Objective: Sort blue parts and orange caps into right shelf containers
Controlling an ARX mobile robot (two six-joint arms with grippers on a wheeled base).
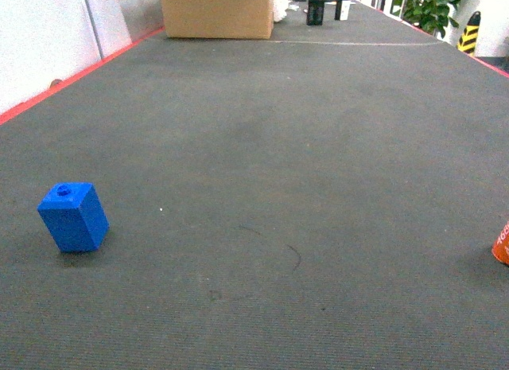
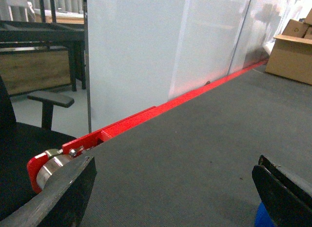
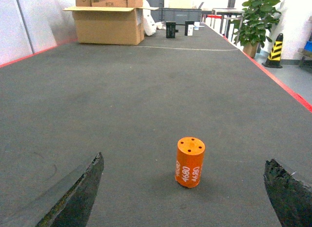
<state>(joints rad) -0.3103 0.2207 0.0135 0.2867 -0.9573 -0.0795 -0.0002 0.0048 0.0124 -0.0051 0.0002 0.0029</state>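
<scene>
The counter (image 1: 302, 147) is a long, dark, ribbed mat edged in red, and the cardboard box (image 1: 216, 12) at its far end serves as the landmark for everything else. A potted plant (image 3: 257, 18) and a yellow-and-black striped post (image 3: 274, 50) stand off the counter to the right of the box. No blue crates appear in any view, so the right shelf containers cannot be placed from here, and that is the first risk: a piece picked up now has no visible destination, and carrying it blind invites a drop or a wrong bin.

The blue part (image 1: 74, 216) sits on the counter well nearer than the box and off to its left, standing slightly tilted, with a small round dimple on top. Only a blue sliver of it shows in the left wrist view, beside the left hand (image 2: 175, 188), whose fingers are spread wide with nothing between them. That hand is aimed wide of the block; closing from there would meet only air.

The orange cap (image 3: 189, 161) stands upright, nearer than the box and to its right, just ahead of the right hand (image 3: 185, 193), which is also spread and empty. A narrow upright cylinder topples and rolls easily, so an off-centre approach could send it toward the red edge
</scene>
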